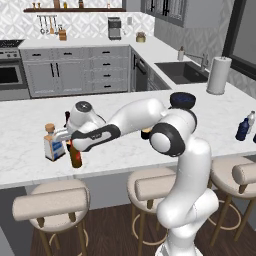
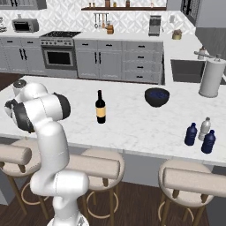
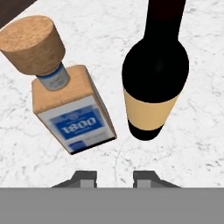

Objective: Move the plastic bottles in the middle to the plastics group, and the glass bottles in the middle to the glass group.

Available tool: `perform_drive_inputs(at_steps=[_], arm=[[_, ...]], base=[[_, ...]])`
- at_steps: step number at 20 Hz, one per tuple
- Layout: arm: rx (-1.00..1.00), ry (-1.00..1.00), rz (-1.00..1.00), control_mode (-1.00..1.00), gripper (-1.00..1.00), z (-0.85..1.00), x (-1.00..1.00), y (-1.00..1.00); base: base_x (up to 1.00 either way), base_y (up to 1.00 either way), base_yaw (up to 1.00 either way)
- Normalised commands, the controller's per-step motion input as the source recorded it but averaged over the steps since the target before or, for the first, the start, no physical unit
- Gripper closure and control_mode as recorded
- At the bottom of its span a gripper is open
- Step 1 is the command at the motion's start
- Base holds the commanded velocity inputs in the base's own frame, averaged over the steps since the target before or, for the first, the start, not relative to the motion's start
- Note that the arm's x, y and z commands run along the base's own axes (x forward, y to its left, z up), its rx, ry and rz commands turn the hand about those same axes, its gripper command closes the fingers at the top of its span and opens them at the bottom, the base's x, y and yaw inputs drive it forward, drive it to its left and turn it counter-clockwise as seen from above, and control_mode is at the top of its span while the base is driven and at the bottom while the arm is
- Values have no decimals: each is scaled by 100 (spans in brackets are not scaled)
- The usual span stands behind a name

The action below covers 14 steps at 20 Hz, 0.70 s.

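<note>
Glass being heavy, slick and breakable, I am judging the wine bottle (image 2: pixel 100 108) best taken low on its neck, my gripper (image 3: pixel 116 178) sitting nearly closed, apparently empty.

The arm (image 1: pixel 150 117) rises from the base at lower right of the left base view, bends at a dark elbow joint, and reaches left, low over the counter. Its wrist turns downward. The gripper (image 3: pixel 114 178) points down, its fingertips (image 3: pixel 85 177) close together with a narrow gap.
</note>
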Motion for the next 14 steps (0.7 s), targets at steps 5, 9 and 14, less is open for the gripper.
perform_drive_inputs(at_steps=[5, 9, 14], arm=[[0, -3, 0, -100, 100, -27, -10, -9], [0, -4, 0, -100, 100, -27, -12, -9], [0, 0, 0, -100, -100, -11, -2, -4]], base=[[0, 0, 0], [0, 0, 0], [0, 0, 0]])
